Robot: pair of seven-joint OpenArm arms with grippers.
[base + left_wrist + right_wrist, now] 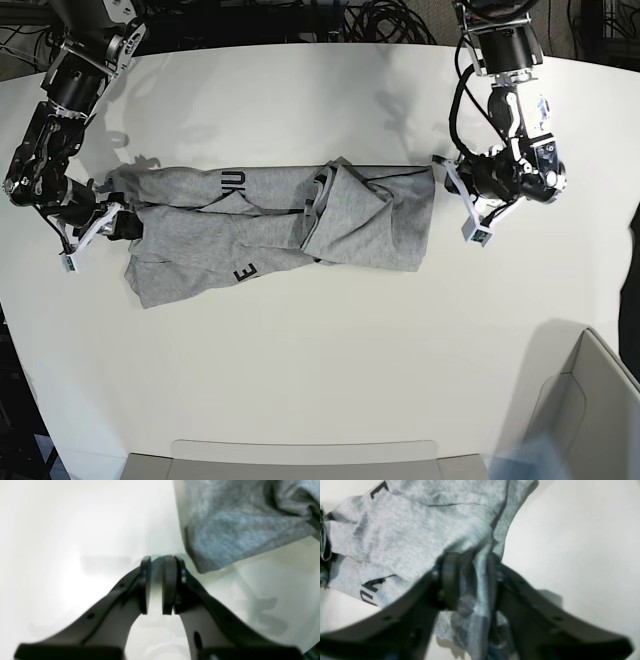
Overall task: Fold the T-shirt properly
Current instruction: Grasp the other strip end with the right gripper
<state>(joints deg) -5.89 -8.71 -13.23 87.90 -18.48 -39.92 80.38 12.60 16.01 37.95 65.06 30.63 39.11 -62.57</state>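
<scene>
The heather-grey T-shirt lies crumpled in a long band across the middle of the white table, with bits of black lettering showing. My right gripper is at the band's left end. In the right wrist view it is part open over a bunch of shirt cloth. My left gripper is just off the shirt's right edge. In the left wrist view its fingers stand only slightly apart, with bare table between them and a corner of the shirt to the upper right.
A grey bin stands at the front right corner. A pale tray edge runs along the front. Black cables lie behind the table's far edge.
</scene>
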